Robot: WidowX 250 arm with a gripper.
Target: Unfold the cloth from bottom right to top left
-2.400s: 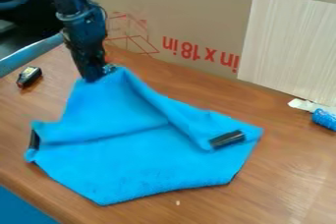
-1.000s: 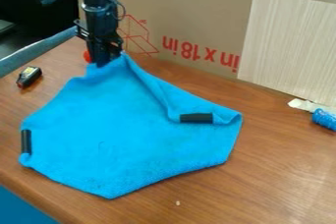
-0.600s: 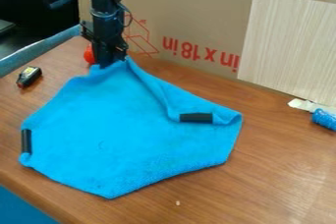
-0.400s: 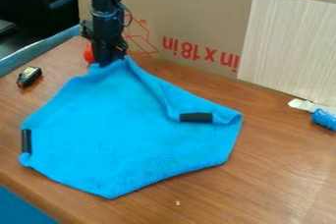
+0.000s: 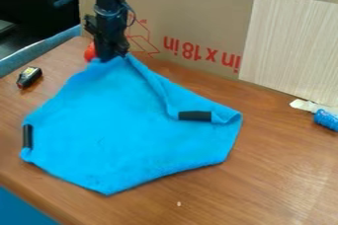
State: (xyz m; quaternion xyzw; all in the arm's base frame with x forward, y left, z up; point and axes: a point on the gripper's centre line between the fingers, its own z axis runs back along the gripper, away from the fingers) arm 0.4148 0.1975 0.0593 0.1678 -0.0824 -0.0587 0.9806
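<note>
At the upper left, the gripper (image 5: 112,57) is shut on the top corner of the blue cloth (image 5: 125,130), close to the back of the table. The cloth lies spread over the left and middle of the table, its lower edge flat on the wood. Along its right side runs a folded-over strip, with a black band (image 5: 194,116) on it. Another black band (image 5: 27,135) sits at the cloth's left edge. The gripper hides part of the held corner.
A cardboard panel (image 5: 191,26) stands behind the table (image 5: 284,169), with a pale wooden board (image 5: 290,46) against it. A small black-and-yellow item (image 5: 29,77) lies at the left, a red object (image 5: 90,52) beside the gripper, and a blue roll (image 5: 326,119) at the right edge.
From the upper left, the gripper has moved right and slightly back with the cloth corner. The cloth's right side has shifted left, its lower edge has risen in view, and the crease across its middle has smoothed.
</note>
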